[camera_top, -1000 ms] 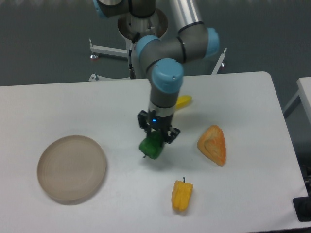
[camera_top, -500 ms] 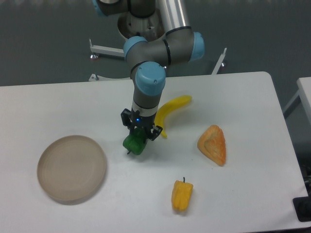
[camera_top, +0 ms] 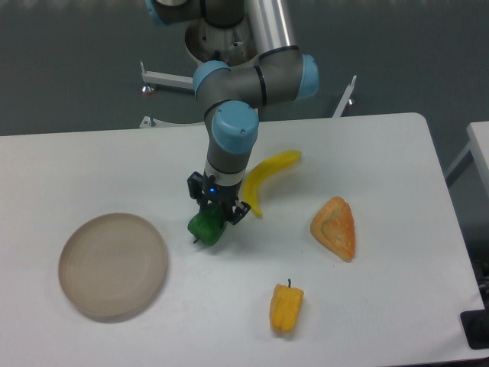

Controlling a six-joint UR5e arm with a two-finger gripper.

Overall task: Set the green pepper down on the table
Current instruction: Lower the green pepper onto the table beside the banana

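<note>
The green pepper is small, glossy and dark green, with its stem pointing down-left. My gripper is shut on its upper right side and holds it low over the white table, right of the plate. I cannot tell whether the pepper touches the tabletop. The fingers are partly hidden by the pepper.
A round beige plate lies at the left. A yellow banana lies just right of the gripper. An orange wedge-shaped item lies at the right, and a yellow-orange pepper near the front edge.
The gripper has carried the green pepper leftward from the table's middle towards the plate, uncovering the banana. Over the last half second it moved only slightly left and down.
</note>
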